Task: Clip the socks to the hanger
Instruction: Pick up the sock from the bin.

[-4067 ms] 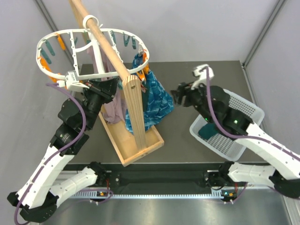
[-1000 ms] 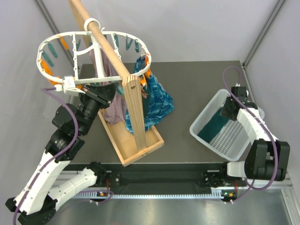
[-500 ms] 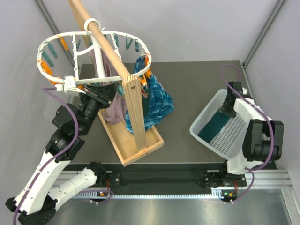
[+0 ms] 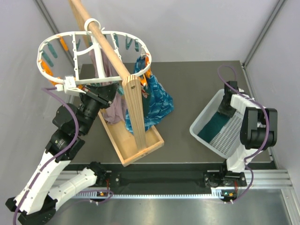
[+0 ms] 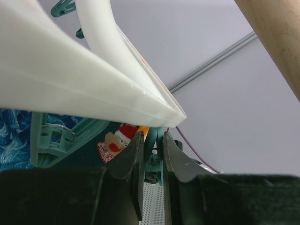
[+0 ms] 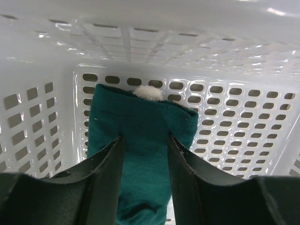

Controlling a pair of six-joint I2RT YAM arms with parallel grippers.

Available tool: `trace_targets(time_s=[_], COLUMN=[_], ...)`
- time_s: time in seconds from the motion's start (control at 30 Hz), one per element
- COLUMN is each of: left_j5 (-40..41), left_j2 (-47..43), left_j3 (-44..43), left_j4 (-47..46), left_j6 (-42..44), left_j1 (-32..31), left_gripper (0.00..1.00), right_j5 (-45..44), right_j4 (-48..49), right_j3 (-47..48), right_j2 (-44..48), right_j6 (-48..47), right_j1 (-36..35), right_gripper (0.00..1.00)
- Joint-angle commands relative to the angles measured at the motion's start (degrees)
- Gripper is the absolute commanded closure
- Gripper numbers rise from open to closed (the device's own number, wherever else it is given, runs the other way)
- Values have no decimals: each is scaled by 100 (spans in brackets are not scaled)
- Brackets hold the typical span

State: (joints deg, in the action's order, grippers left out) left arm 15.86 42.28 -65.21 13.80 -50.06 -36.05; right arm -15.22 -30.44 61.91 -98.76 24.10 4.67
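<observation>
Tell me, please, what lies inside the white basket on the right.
A dark green sock lies flat on the floor of the basket, with a bit of white fluff at its far end. The right pincer hangs open over it. Anything beneath the sock is covered.

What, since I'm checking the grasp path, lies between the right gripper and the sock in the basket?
Nothing: in the right wrist view the open right gripper sits straight over the sock, which lies on the basket floor.
</observation>
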Motion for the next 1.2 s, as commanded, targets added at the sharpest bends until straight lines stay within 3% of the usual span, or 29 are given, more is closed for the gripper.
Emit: trace_targets(time_s=[0.0,0.27,0.37,0.47,0.7,0.93,1.17], left_j5=[-171,-206,-241,-171,-232,-267,-179], left_j2=[43,8,26,-27,-71,-141,-238], left_j3=[26,43,17,43,105,193,281], left_j4=[35,35,43,70,26,-10,-167], left_j6=[-109,-109,-65,-56,-100,-135,-232], left_j1=[-16,-16,-16,-16,-16,-16,-16], left_gripper=[100,100,100,100,100,100,100], right_j5=[-130,-104,-270,-78,-166,-158,1029], right_j4=[196,275,327,398,477,328,109], right_j3=[41,-109,-188,-267,-557,-812,-242], right_j2=[-55,-117,32,164,1217,3236,4268], right_j6=[34,51,60,78,-132,-616,-1311], right_j1=[26,43,52,183,210,-18,-1335], right_gripper=[58,69,79,100,100,100,100])
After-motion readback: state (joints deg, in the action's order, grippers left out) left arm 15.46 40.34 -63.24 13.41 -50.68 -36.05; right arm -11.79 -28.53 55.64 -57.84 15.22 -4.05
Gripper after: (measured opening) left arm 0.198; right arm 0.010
